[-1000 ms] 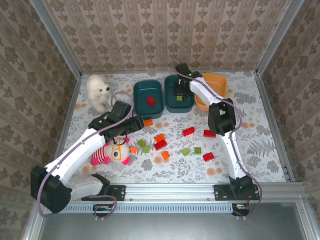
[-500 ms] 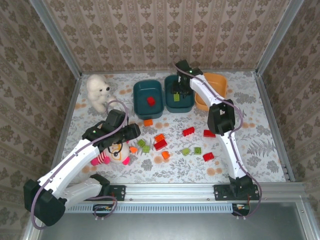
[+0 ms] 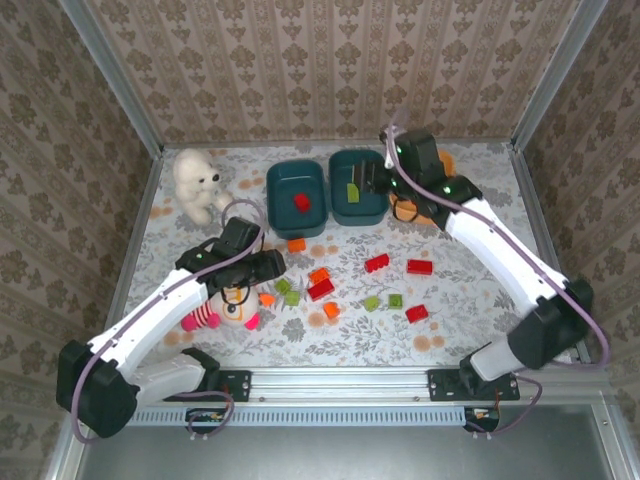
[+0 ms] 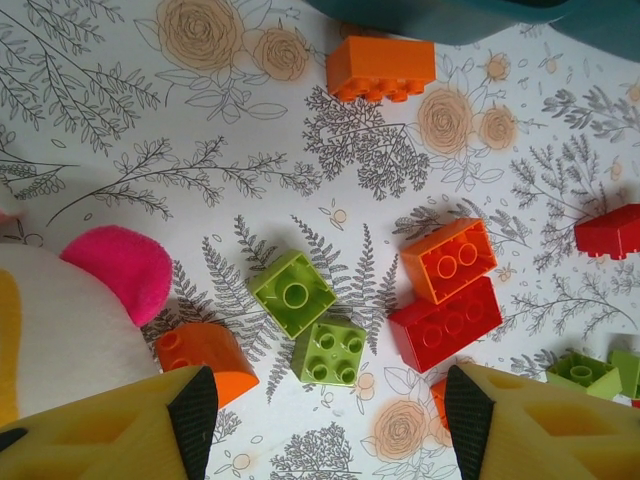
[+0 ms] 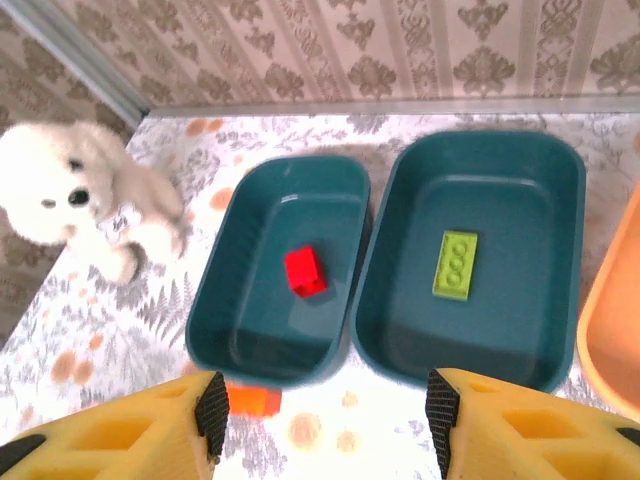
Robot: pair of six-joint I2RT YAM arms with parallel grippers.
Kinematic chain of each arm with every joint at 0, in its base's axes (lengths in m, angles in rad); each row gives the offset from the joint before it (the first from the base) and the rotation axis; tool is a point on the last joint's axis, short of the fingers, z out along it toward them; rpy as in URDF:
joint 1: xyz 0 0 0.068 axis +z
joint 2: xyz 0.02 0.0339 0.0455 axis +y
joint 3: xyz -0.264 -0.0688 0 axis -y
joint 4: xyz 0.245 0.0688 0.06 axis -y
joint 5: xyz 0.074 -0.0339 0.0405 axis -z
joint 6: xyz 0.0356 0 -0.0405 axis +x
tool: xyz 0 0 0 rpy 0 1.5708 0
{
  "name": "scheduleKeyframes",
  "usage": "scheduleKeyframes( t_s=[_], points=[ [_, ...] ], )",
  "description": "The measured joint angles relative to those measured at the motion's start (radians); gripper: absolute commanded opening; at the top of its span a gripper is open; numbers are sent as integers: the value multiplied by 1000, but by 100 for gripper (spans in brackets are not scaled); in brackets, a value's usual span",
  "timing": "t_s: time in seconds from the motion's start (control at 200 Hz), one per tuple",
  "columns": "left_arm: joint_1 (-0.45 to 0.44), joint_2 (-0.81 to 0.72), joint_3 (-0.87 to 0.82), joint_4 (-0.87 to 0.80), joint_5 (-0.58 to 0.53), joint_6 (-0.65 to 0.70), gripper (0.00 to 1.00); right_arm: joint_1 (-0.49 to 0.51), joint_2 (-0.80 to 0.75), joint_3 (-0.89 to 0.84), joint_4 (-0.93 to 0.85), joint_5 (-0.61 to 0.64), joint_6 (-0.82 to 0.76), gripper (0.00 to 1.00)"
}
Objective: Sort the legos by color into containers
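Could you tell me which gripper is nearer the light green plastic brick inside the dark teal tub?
Right. The right gripper hovers by the tub holding the green brick; the left gripper, over loose bricks.

light: bright, even | shadows: soft, faint | focus: sharp, right wrist view softer

Far edge of the floral-cloth table (image 3: 480,300) is blocked midway by a dark teal rounded plastic tub (image 3: 285,185), with a second teal tub (image 3: 345,212) just beside it. Far left corner is taken by a white plush bear (image 3: 195,185). Centre is cluttered with small red, orange and green plastic bricks (image 3: 321,290), some touching. Left side is blocked by a striped plush doll (image 3: 238,310). Bare cloth is found toward the right edge, overhung by the right arm (image 3: 500,245).
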Motion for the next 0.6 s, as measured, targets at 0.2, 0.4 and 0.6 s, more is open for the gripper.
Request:
scheduleKeyframes(
  t_s=[0.2,0.4,0.6],
  points=[
    [6,56,0,28,24,17,65,53,-233,-323,31,16,29,61],
    [5,107,0,49,42,25,65,122,-415,-507,19,62,86,65],
    [-2,150,5,79,50,24,64,129,-541,-594,-14,122,136,70]
  ],
)
